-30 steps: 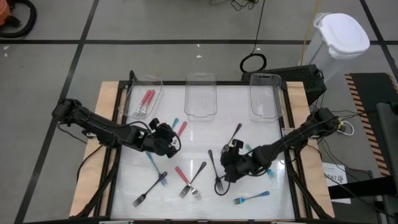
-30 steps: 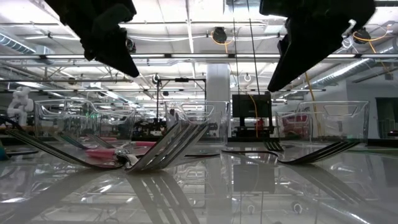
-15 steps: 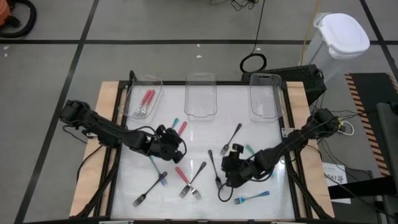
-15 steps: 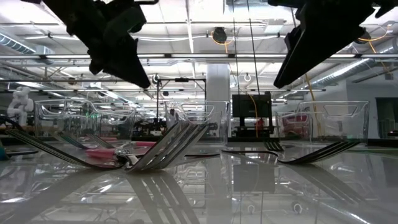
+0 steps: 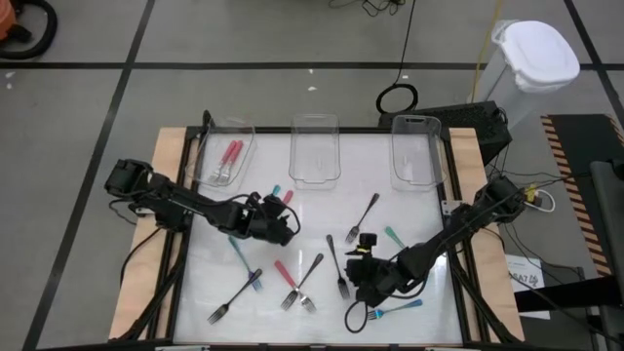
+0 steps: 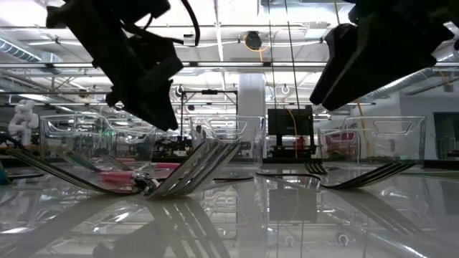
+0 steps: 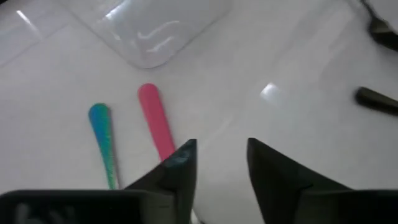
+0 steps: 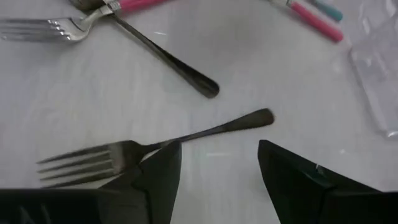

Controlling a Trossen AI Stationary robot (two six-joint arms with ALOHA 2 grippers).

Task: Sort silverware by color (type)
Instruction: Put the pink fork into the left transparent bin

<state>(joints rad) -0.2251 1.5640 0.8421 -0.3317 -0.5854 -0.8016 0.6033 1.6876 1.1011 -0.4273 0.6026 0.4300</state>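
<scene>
The silverware lies scattered on the white table: a pink-handled fork (image 7: 155, 121) and a teal-handled fork (image 7: 102, 134) side by side, and a black fork (image 8: 186, 135) near the middle. My left gripper (image 5: 280, 224) (image 7: 221, 158) hangs open above the pink fork's handle, clear of the table in the low view (image 6: 154, 107). My right gripper (image 5: 363, 275) (image 8: 217, 158) hangs open over the black fork's handle, with nothing between its fingers. Two pink forks (image 5: 228, 159) lie in the far-left clear tray (image 5: 210, 168).
Two more clear trays (image 5: 315, 148) (image 5: 414, 151) stand along the far edge. A crossed cluster of pink and black forks (image 5: 297, 283), a blue-handled fork (image 5: 234, 297), a teal fork (image 5: 395, 309) and another black fork (image 5: 366, 214) lie loose on the table.
My left gripper has come down and gone toward the table's right, over the pink and teal forks. My right gripper has moved toward the near edge along the black fork and sunk a little. No fork has moved.
</scene>
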